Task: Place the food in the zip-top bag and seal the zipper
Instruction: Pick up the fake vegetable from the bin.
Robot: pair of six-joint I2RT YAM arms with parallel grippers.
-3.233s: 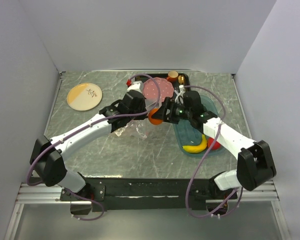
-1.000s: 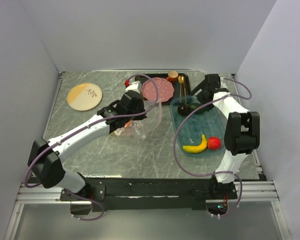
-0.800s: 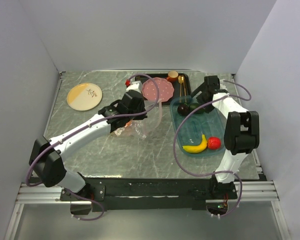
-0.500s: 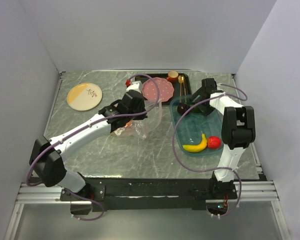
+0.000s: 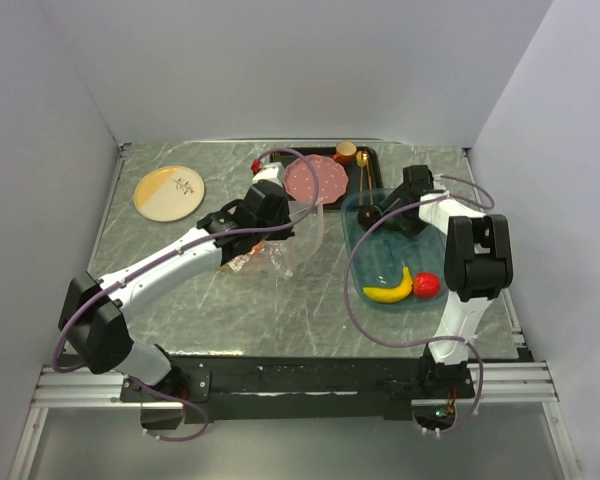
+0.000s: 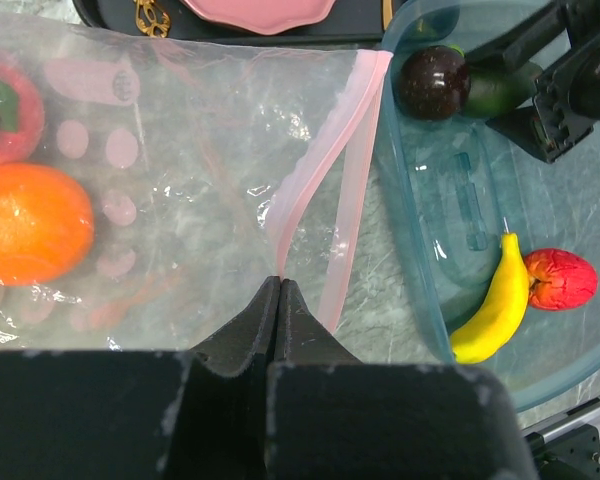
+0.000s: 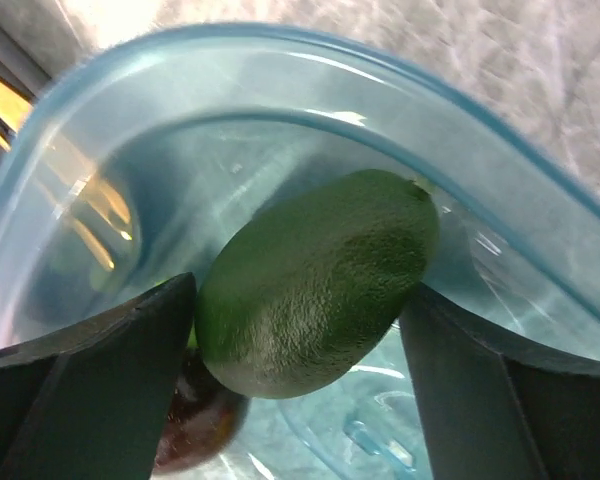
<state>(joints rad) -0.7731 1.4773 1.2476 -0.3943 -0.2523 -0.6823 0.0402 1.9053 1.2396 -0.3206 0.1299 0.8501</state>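
The zip-top bag [image 5: 270,258] lies crinkled mid-table. My left gripper [image 5: 280,235] is shut on its pink zipper strip [image 6: 325,170], pinching it at the fingertips [image 6: 280,282] and holding the mouth up. An orange [image 6: 30,225] and a red fruit [image 6: 2,110] lie inside the bag. My right gripper [image 5: 395,212] is down in the blue tray [image 5: 380,262]. Its fingers are open on both sides of a green fruit [image 7: 315,280], which lies on the tray floor. A dark fruit [image 5: 368,214] sits next to it. A banana [image 5: 390,290] and a red fruit [image 5: 427,286] lie at the tray's near end.
A black tray at the back holds the pink dotted plate [image 5: 315,180], gold cutlery [image 5: 362,172] and a small orange cup [image 5: 346,152]. A tan and white plate [image 5: 168,192] lies at the back left. The blue tray's rim [image 7: 280,40] curves close around my right fingers.
The orange that my right gripper held at the bag's mouth is now in the bag. The right gripper swung to the tray's far end and came down around the green fruit. The left arm has stayed still.
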